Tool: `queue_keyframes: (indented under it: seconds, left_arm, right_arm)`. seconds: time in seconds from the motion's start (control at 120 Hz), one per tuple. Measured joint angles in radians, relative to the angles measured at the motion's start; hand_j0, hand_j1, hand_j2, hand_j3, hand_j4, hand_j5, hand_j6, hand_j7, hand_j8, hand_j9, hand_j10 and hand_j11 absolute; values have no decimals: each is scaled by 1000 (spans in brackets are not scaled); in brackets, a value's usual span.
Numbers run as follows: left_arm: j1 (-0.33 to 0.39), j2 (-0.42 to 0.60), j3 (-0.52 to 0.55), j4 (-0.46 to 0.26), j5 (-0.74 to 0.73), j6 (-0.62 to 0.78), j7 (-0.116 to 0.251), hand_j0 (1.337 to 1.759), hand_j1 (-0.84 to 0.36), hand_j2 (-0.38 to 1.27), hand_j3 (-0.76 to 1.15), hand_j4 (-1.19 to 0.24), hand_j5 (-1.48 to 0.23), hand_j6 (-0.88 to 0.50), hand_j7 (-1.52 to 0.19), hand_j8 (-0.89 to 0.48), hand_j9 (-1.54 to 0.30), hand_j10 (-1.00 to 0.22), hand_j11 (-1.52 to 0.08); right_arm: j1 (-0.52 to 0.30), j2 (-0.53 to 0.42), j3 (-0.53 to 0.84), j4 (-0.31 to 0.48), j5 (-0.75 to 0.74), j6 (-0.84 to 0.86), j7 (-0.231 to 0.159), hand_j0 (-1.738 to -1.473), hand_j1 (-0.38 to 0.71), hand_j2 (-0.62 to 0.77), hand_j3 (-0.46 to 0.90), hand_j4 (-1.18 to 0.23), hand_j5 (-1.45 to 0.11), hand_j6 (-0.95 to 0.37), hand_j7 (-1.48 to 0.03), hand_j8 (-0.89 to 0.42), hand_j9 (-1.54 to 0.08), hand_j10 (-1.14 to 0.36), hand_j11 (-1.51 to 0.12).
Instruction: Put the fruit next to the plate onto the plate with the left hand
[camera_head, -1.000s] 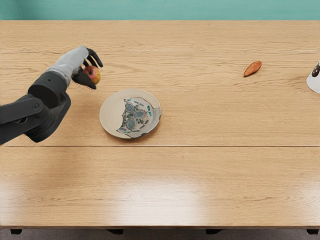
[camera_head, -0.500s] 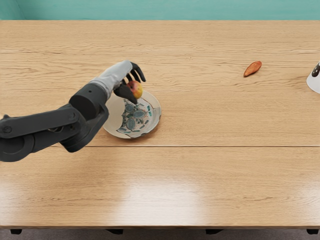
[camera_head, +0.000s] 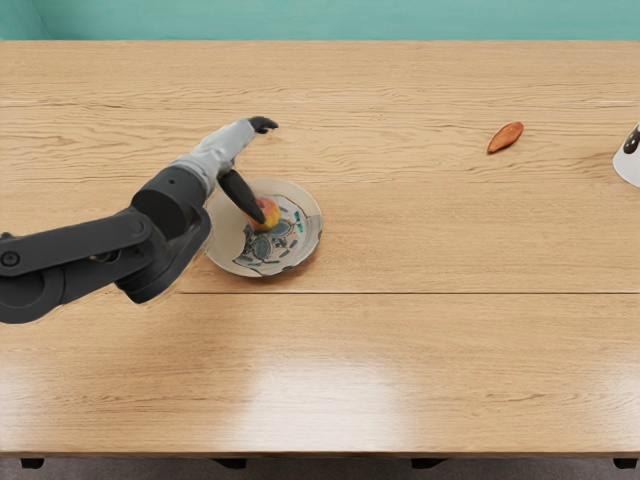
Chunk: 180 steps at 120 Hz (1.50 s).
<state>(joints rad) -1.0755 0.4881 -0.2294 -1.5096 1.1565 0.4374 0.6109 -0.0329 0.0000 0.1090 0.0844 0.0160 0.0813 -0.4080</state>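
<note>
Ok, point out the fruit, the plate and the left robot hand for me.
fruit (camera_head: 268, 213), head view, on its orange-red top.
plate (camera_head: 303, 197), head view, on the bare upper right rim.
left robot hand (camera_head: 235, 145), head view, on the grey back of the hand.

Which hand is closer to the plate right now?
Left. The left hand is at the plate's upper-left edge, its thumb reaching down to the fruit. The right hand shows only at the picture's right edge, far from the plate.
</note>
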Motion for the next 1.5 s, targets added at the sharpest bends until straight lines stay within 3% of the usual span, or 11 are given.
queue_keyframes:
  seconds: [0.125,0.192,0.3,0.358,0.417,0.567,0.8,1.5]
  left_arm:
    - [80,170,-197,-79,-338,-42,0,1658,237,65,0,-102,-135,-93,-134,-93,-133,-103,-133]
    - [157,322,-313,-96,-544,-231,0,1658,264,48,0,-78,-103,-72,-102,-71,-101,-79,-101]
    - [313,450,-447,-94,-882,-571,0,1658,292,30,0,-52,-68,-49,-67,-49,-67,-53,-67]
    - [326,560,-477,-81,-1061,-753,0,1658,303,24,0,-43,-56,-41,-55,-41,-55,-44,-55]
    - [329,581,-492,-69,-1244,-880,0,1658,311,19,0,-36,-46,-34,-45,-34,-45,-36,-45]
    - [359,635,-508,-57,-1534,-1009,0,1658,323,10,0,-22,-30,-21,-30,-21,-30,-23,-30]
    - [378,670,-513,-55,-1654,-1045,0,1658,332,4,0,-11,-18,-10,-18,-10,-18,-12,-18]
    - [378,670,-514,-55,-1669,-1049,0,1658,336,1,0,-5,-12,-4,-12,-4,-13,-6,-13]
  right_arm:
    - [1,0,0,0,0,0,0,-1658,-349,0,0,0,0,-1,0,-1,0,0,0]
    - [1,0,0,0,0,0,-1,-1658,-349,0,0,-1,0,-1,0,-1,0,0,0]
    - [3,0,0,0,0,0,-1,-1658,-349,0,0,0,0,-1,0,-1,0,0,0]
    - [3,0,0,0,0,0,-2,-1658,-349,0,0,0,0,-1,0,0,0,0,0]
    - [5,0,0,0,0,0,-3,-1658,-349,0,0,0,0,-1,0,0,0,0,0]
    - [7,0,0,0,1,0,-3,-1658,-349,0,0,0,0,-1,0,0,0,0,0]
    - [7,0,0,0,1,0,-3,-1658,-349,0,0,0,0,-1,0,-1,0,0,0]
    - [7,0,0,0,1,0,-3,-1658,-349,0,0,-1,0,-1,0,-1,0,0,0]
